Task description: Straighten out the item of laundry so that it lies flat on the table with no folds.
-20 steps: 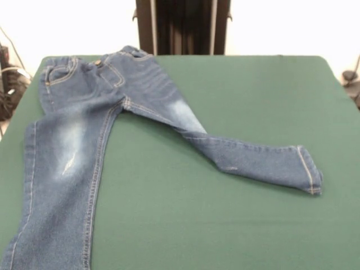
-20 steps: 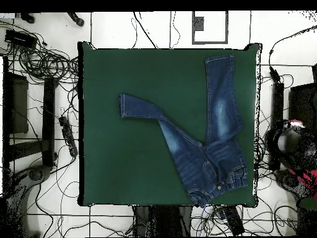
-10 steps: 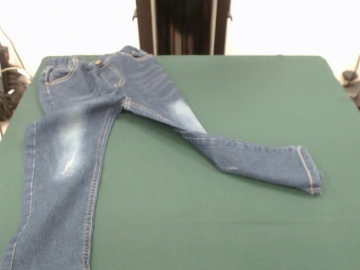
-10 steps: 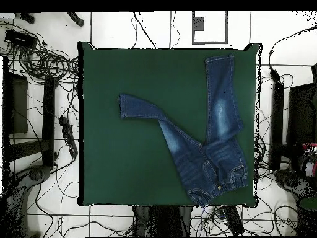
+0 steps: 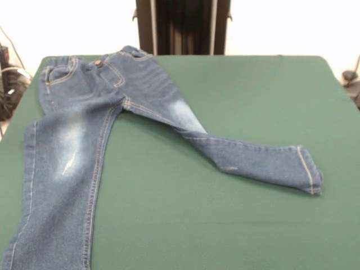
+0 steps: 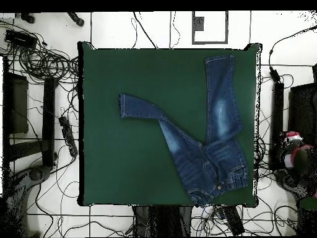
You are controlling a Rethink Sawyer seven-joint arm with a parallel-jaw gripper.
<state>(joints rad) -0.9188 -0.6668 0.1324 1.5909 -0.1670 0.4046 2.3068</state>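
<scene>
jeans: blue denim, front side up, lying on the worktop; waistband at 11 o'clock in the front view, close to the far edge
jeans, overhead: waistband at 5 o'clock, just inside the worktop's bottom edge
leg A: runs straight from the hips toward 7 o'clock in the front view and leaves the picture at the bottom edge; faded whitish patch on the thigh; lies flat
leg B: bends at the knee and angles out to 4 o'clock in the front view; cuff ends near the middle right of the worktop, hem turned up a little
spread: legs well apart, wide V; creases at the crotch and at the knee of leg B
worktop: dark green, felt-like, plain; far wider than the jeans; far right corner bare in the front view
worktop, overhead: rectangle, lower left corner bare
floor: light, marked with dark grid lines around the worktop
cables: black tangles on the floor at 10 o'clock in the overhead view, more along the bottom edge
racks: dark frames beside the worktop's left edge; similar dark gear at the right edge
pedestal: dark upright column at 12 o'clock in the front view, behind the worktop
tool: beside the worktop's right edge in the overhead view; apart or together cannot be told
</scene>
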